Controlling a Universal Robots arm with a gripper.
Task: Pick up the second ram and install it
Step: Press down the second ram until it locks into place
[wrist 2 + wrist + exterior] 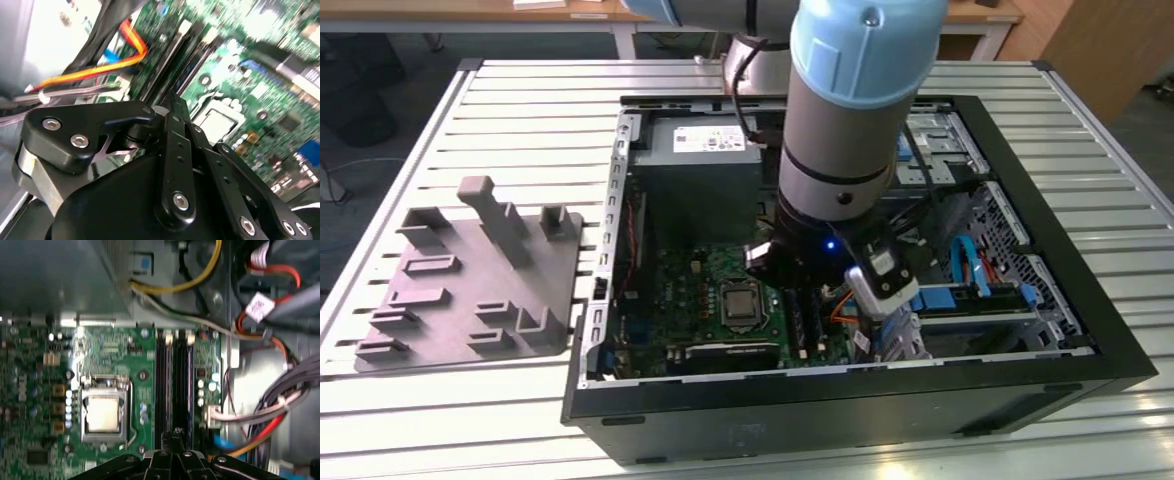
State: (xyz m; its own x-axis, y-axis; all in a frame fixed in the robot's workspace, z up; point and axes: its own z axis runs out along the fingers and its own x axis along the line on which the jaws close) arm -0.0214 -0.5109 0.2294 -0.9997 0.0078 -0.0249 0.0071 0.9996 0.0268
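One open computer case (1067,330) sits at the exterior view's centre, with one grey fixture tray (467,290) at its left. One robot arm (854,120) reaches in; one processor socket (102,412) and four memory slots (164,385) show on the board.

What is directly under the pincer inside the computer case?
In the first wrist view the pincer hangs over the long black memory slots on the green motherboard, beside the processor socket. The slot ends nearest it are covered by its linkage.
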